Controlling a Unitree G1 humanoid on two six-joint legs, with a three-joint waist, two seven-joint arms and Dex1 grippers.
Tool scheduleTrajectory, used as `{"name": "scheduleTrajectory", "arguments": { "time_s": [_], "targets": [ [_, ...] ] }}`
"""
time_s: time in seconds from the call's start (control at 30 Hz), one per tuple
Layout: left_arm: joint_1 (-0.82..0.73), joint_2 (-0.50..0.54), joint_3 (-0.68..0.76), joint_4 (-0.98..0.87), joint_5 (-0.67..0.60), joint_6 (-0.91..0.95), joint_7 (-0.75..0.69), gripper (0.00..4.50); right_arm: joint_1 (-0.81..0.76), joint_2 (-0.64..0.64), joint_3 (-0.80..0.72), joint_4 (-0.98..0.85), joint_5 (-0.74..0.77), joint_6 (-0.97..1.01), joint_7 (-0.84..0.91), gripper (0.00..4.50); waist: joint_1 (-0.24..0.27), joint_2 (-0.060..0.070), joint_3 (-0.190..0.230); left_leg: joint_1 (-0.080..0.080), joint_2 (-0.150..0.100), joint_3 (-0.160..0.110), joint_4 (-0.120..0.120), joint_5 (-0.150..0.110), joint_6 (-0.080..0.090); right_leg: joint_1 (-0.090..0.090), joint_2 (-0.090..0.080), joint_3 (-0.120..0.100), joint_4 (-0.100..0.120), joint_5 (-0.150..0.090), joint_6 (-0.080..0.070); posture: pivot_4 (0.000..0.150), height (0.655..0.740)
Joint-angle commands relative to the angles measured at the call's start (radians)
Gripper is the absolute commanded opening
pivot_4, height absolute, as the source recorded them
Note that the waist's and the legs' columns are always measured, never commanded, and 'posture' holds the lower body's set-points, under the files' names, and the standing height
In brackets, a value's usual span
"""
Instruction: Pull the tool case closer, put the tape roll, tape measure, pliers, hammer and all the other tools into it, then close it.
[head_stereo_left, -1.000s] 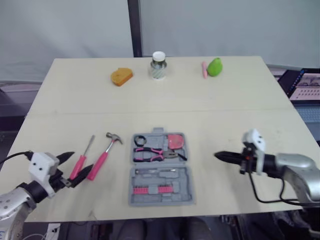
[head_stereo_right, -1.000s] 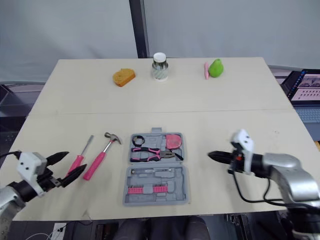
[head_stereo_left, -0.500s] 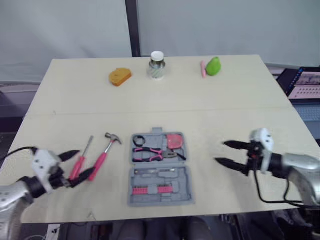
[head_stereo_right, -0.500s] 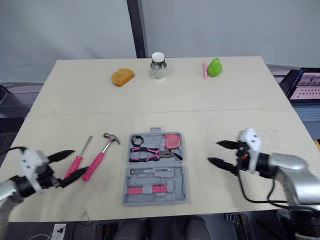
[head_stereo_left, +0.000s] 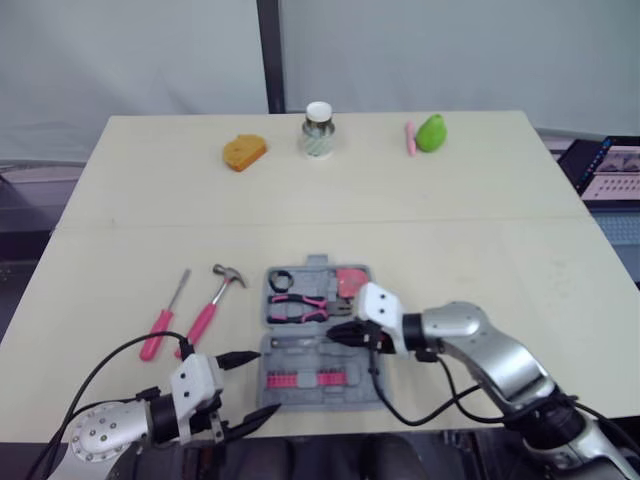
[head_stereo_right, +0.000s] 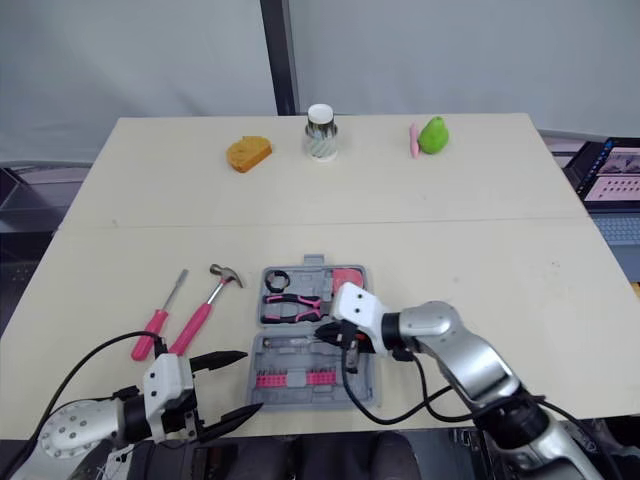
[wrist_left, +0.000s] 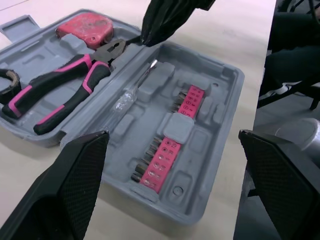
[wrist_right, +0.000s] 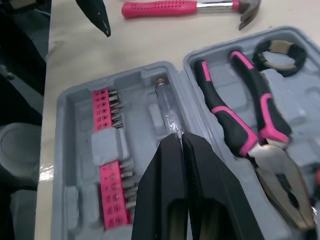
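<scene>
Two grippers, two states — your right gripper is pinched shut on nothing, tips over the open tool case near the pliers. Your left gripper gapes wide at the worktop's near edge; the hammer lies left of the case.

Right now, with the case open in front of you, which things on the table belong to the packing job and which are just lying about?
Job: grey plastic tool case, pink-handled hammer, pink-handled screwdriver, pink-and-black pliers, pink tape measure, black tape roll.
Lying about: orange wedge-shaped object, white-lidded jar, green pear-shaped object, pink stick.
</scene>
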Motion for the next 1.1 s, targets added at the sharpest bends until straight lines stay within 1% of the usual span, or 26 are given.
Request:
{"name": "scheduleTrajectory", "arguments": {
  "time_s": [0.03,0.2,0.37,0.57,0.77,1.1],
  "targets": [
    [0.016,-0.022,-0.003,-0.042,0.006,-0.027,0.03,4.5,-0.025,0.042,0.058,0.043,-0.063,-0.023,-0.027,0.09,-0.001,0.0,0.0,0.0,0.0,0.0,0.0,0.0,0.0,0.0,0.0,0.0,0.0,0.0,0.0,0.15,0.74],
    [0.037,-0.05,0.002,-0.057,0.005,-0.023,0.073,4.5,-0.028,0.079,0.096,0.113,-0.117,-0.053,-0.033,0.09,-0.002,0.0,0.0,0.0,0.0,0.0,0.0,0.0,0.0,0.0,0.0,0.0,0.0,0.0,0.0,0.15,0.74],
    [0.058,-0.053,0.002,-0.071,0.007,-0.025,0.087,4.5,-0.023,0.094,0.093,0.143,-0.138,-0.072,-0.031,0.09,-0.002,0.0,0.0,0.0,0.001,0.0,0.0,0.0,0.0,0.0,0.0,0.0,0.001,0.0,0.0,0.15,0.74],
    [0.074,-0.052,0.005,-0.078,0.002,-0.027,0.094,4.5,-0.027,0.115,0.067,0.12,-0.105,-0.066,-0.007,0.09,-0.005,0.0,0.0,0.0,0.001,0.0,0.0,0.0,0.0,-0.001,0.0,0.0,0.001,0.0,0.0,0.15,0.74],
    [0.052,-0.05,0.01,-0.066,-0.006,-0.02,0.097,4.5,-0.041,0.121,0.034,0.1,-0.072,-0.054,0.003,0.09,-0.004,0.0,0.0,0.0,0.001,0.0,0.0,0.0,0.0,-0.001,0.0,0.0,0.001,0.0,0.0,0.15,0.74],
    [0.028,-0.056,0.002,-0.052,-0.003,-0.019,0.102,4.5,-0.046,0.138,0.049,0.158,-0.11,-0.083,-0.005,0.09,-0.005,0.001,0.0,0.0,0.0,0.0,0.0,0.0,0.0,-0.002,0.0,0.0,0.002,0.0,-0.001,0.15,0.74]
  ]
}}
